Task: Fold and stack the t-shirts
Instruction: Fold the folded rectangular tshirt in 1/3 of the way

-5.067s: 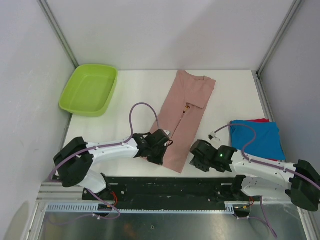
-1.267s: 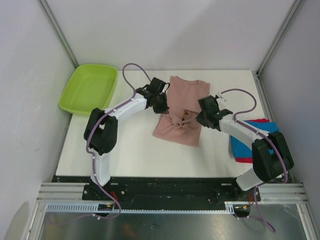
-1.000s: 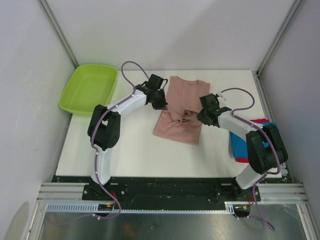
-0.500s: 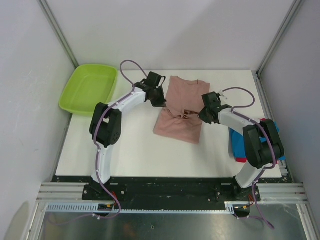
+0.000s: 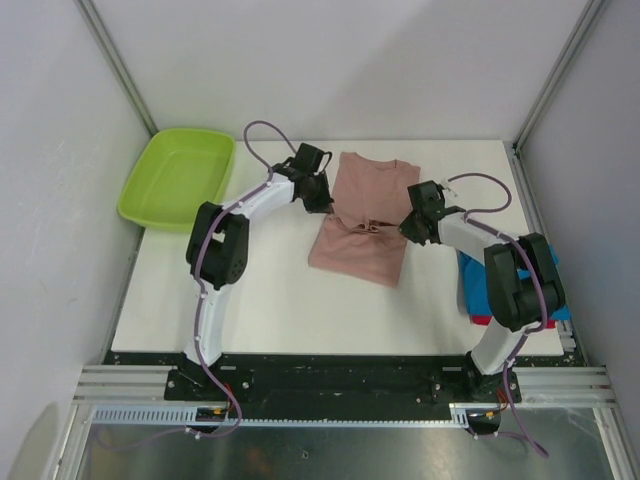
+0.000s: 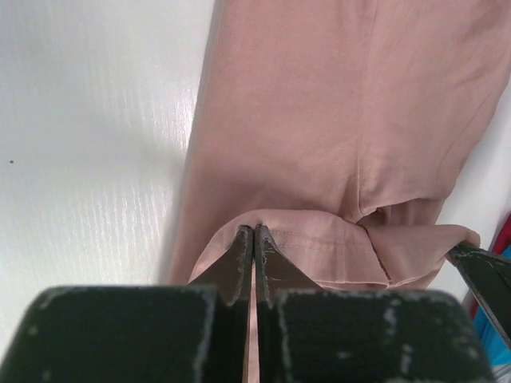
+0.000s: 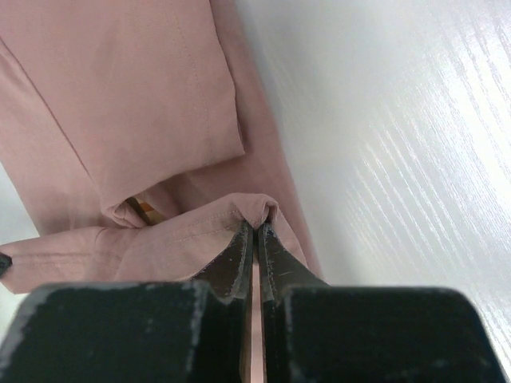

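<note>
1. Top external view: a lime-green tub [image 5: 178, 180] sits at the far left corner of the worktop [image 5: 260, 290], and its green floor shows bare from wall to wall.
2. A dusty pink t-shirt [image 5: 365, 225] lies near the middle of the far edge. Its near part is doubled back over the far part.
3. The left claw [image 5: 322, 205] is at the shirt's left side and the right claw [image 5: 412, 228] at its right side.
4. From the left wrist, the left claw [image 6: 254, 233] is pinched tight on a raised fold of the pink t-shirt [image 6: 319, 104]. From the right wrist, the right claw [image 7: 255, 227] is likewise closed on a hemmed fold of the pink t-shirt [image 7: 120, 88].
5. The chest print is mostly buried in the fold; only a small orange-brown speck shows.
6. By the right edge lies a blue t-shirt [image 5: 472, 285] on a red t-shirt [image 5: 482, 321]. The right arm covers most of both, so their fold cannot be judged.
7. Both arms reach up either side of the worktop's open middle towards the far edge.
</note>
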`<state>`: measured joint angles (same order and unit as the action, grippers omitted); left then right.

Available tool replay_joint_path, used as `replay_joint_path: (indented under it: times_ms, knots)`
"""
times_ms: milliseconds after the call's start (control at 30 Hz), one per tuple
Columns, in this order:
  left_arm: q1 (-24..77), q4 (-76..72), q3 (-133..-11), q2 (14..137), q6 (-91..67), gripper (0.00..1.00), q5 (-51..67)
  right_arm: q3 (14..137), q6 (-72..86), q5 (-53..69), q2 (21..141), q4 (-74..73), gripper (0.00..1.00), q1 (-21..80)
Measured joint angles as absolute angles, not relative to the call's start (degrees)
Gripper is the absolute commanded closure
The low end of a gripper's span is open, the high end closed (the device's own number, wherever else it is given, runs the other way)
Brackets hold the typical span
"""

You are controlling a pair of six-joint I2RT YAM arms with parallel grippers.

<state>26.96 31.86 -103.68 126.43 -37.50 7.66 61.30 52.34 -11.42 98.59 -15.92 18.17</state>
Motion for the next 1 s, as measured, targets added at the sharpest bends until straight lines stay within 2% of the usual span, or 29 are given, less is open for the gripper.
replay_joint_path:
  times_ms: [167,267,367,433,467,533,600,633,767,867,1000]
  knots:
    - [26.9,31.8,-104.7,127.1,-37.5,1.00,7.7,61.9,51.6,-10.8,100.4,-15.9,0.99,17.5]
    - [26.9,31.8,-104.8,127.2,-37.5,0.94,7.7,62.5,50.8,-10.4,101.2,-15.9,0.88,17.2]
    - [26.6,31.8,-105.3,127.8,-37.1,0.69,7.9,63.3,50.1,-10.2,101.4,-15.9,0.64,17.0]
    - [26.3,31.6,-105.8,128.3,-36.6,0.45,8.2,64.1,49.0,-10.0,101.5,-16.0,0.49,16.6]
    - [26.1,31.4,-105.9,128.4,-36.1,0.37,8.3,64.7,48.4,-10.0,101.5,-16.0,0.44,16.2]
    - [25.6,31.2,-105.9,128.4,-35.2,0.31,8.3,66.0,47.0,-10.0,101.5,-16.2,0.41,15.5]
    - [25.1,30.9,-105.9,128.4,-34.2,0.32,8.2,67.5,45.2,-10.0,101.5,-16.8,0.44,15.0]
    - [24.9,30.9,-105.9,128.4,-33.8,0.35,8.1,68.1,44.5,-10.0,101.5,-17.2,0.47,14.8]
    - [24.5,30.3,-102.7,125.8,-32.8,0.64,8.0,69.4,41.7,-10.1,100.7,-19.3,0.67,15.5]
    - [24.6,30.0,-99.0,122.7,-32.5,0.80,8.4,69.4,40.3,-10.0,100.2,-20.7,0.71,17.8]
    - [25.8,28.9,-95.3,120.2,-32.5,0.88,10.3,69.5,39.3,-8.9,100.3,-21.2,0.72,21.6]
